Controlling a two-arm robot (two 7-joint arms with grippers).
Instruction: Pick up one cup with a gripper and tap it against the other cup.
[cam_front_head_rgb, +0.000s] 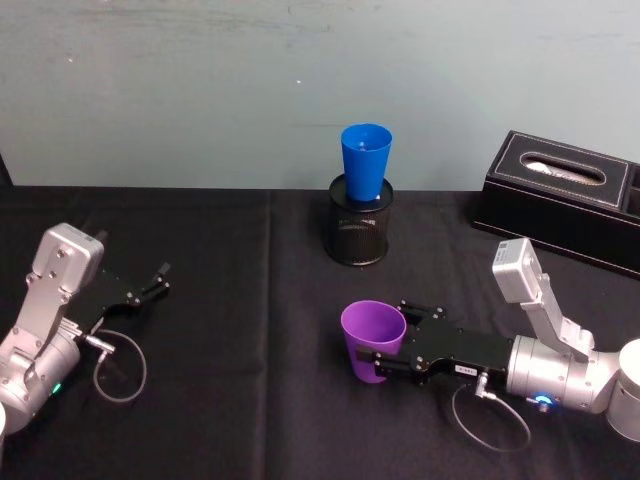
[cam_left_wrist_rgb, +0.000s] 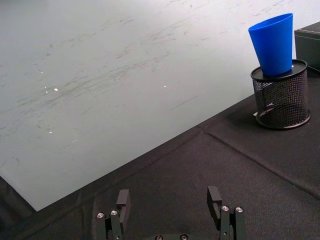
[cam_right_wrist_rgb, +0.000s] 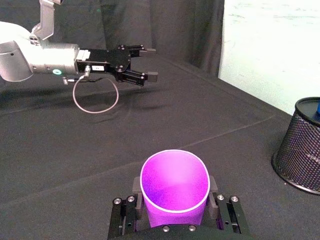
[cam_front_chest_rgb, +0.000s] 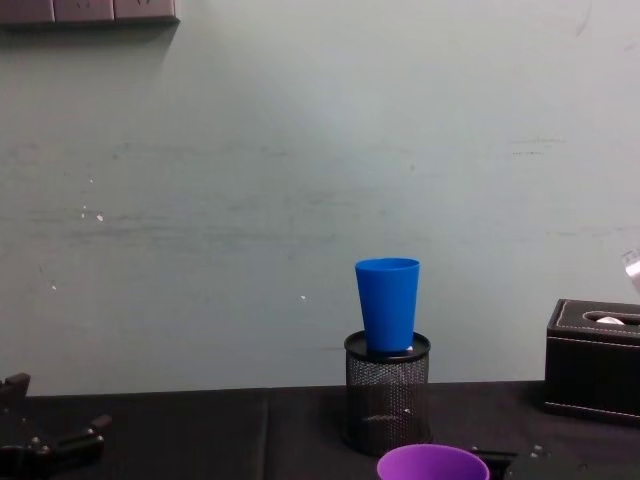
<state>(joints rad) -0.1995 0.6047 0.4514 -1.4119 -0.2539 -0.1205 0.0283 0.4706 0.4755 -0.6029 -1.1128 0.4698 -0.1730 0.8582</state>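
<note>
Near the table's front edge, the right gripper (cam_front_head_rgb: 385, 352) clasps the upright purple cup (cam_front_head_rgb: 371, 340). Off at the left, the left gripper (cam_front_head_rgb: 157, 280) idles, fingers apart. Farther back, the blue cup (cam_front_head_rgb: 365, 162) sits on a mesh holder (cam_front_head_rgb: 358, 232) (upright).

Your right gripper (cam_front_head_rgb: 382, 352) reaches in low from the right, forearm nearly level, its fingers (cam_right_wrist_rgb: 128, 210) closed on either side of the purple cup (cam_front_head_rgb: 372, 339). Your left gripper (cam_front_head_rgb: 158, 280) rests low at the left, fingers (cam_left_wrist_rgb: 122, 201) spread apart, holding nothing.
</note>
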